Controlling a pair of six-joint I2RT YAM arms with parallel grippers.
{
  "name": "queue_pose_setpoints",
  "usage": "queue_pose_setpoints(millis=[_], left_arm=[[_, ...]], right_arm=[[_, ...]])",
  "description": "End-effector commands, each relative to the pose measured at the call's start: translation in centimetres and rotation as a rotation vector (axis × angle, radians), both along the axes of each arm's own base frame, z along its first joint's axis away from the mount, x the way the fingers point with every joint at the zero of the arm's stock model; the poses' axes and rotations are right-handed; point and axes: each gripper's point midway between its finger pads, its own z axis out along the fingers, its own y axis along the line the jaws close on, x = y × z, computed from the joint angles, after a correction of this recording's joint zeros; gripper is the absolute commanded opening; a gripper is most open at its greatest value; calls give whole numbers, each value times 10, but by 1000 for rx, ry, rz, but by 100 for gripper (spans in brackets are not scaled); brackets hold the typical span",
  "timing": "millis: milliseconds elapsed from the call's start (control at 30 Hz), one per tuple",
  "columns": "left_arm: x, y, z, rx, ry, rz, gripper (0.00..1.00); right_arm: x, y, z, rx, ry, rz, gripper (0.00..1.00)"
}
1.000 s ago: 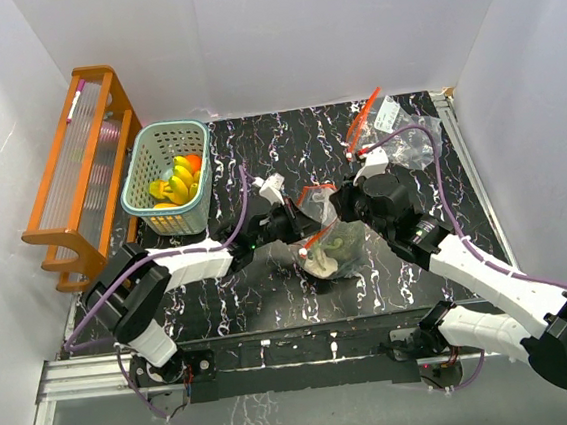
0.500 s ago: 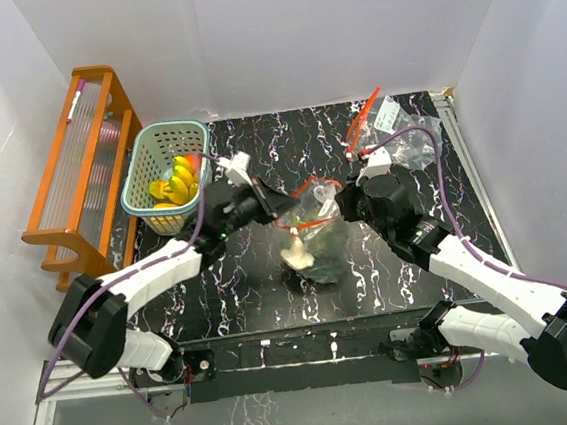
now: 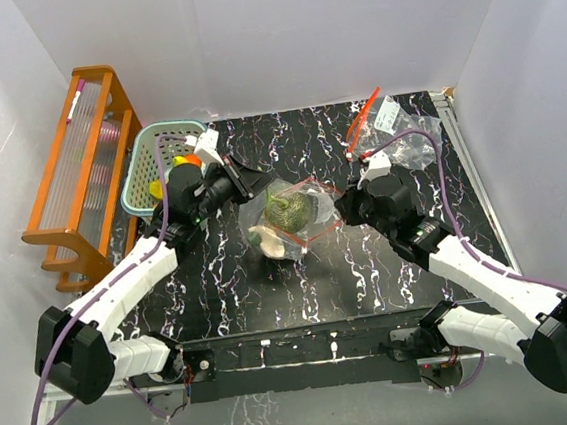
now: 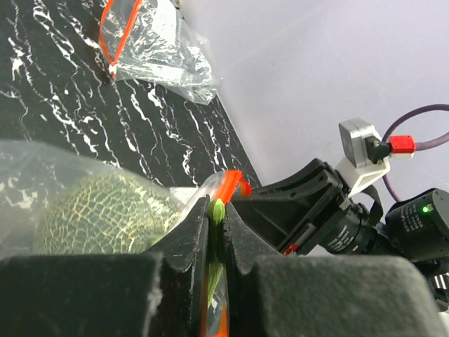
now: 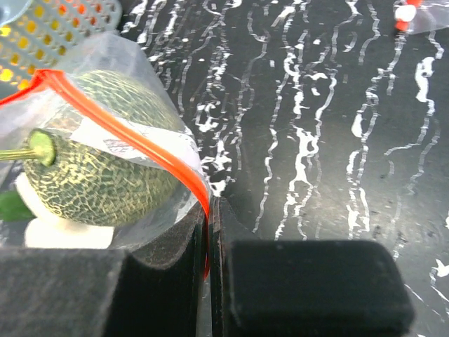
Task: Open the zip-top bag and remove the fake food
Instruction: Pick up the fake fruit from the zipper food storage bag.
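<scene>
The clear zip-top bag [image 3: 307, 192] with an orange zip strip [image 5: 126, 130] hangs between both grippers above the table's middle. It holds a green netted melon [image 3: 290, 209] and a pale white piece [image 3: 269, 240]. My left gripper [image 3: 258, 188] is shut on the melon's green stem. My right gripper [image 3: 339, 210] is shut on the zip strip at the right end [image 5: 209, 210]. The melon [image 5: 91, 175] fills the bag's mouth. Yellow and orange fake food [image 3: 186, 164] lies in the teal basket [image 3: 147, 155], partly hidden by my left arm.
An orange wooden rack [image 3: 79, 172] stands at the far left beside the basket. Other clear bags with orange zips [image 3: 396, 126] lie at the back right, also in the left wrist view [image 4: 151, 49]. White walls close the table on three sides.
My left gripper has swung back and left toward the basket, pulling the bag with it. The bag rose and shifted left. My right gripper kept its hold and barely moved.
</scene>
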Motion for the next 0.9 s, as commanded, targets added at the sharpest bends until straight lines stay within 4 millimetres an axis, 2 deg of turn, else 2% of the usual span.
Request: queue_pose_setpoints(millis=[0, 100, 267, 367, 467, 500, 667, 867], left_arm=[[5, -12, 29, -24, -56, -66, 0], [8, -25, 37, -69, -53, -112, 0], [-4, -56, 41, -87, -41, -189, 0], [-15, -66, 54, -132, -42, -235, 0], [-21, -67, 71, -157, -58, -256, 0], [-26, -63, 85, -170, -84, -259, 0], [-36, -56, 121, -184, -142, -267, 0], [-33, -45, 155, -165, -214, -234, 0]], right_arm=[[-4, 32, 34, 131, -67, 118, 8], [-4, 50, 44, 145, -82, 145, 8], [4, 72, 58, 134, -105, 163, 8], [13, 72, 53, 108, -98, 132, 8], [19, 69, 45, 80, -92, 103, 8], [20, 69, 42, 73, -86, 99, 8], [24, 73, 20, 50, -47, 96, 8], [25, 69, -6, 17, -5, 76, 8]])
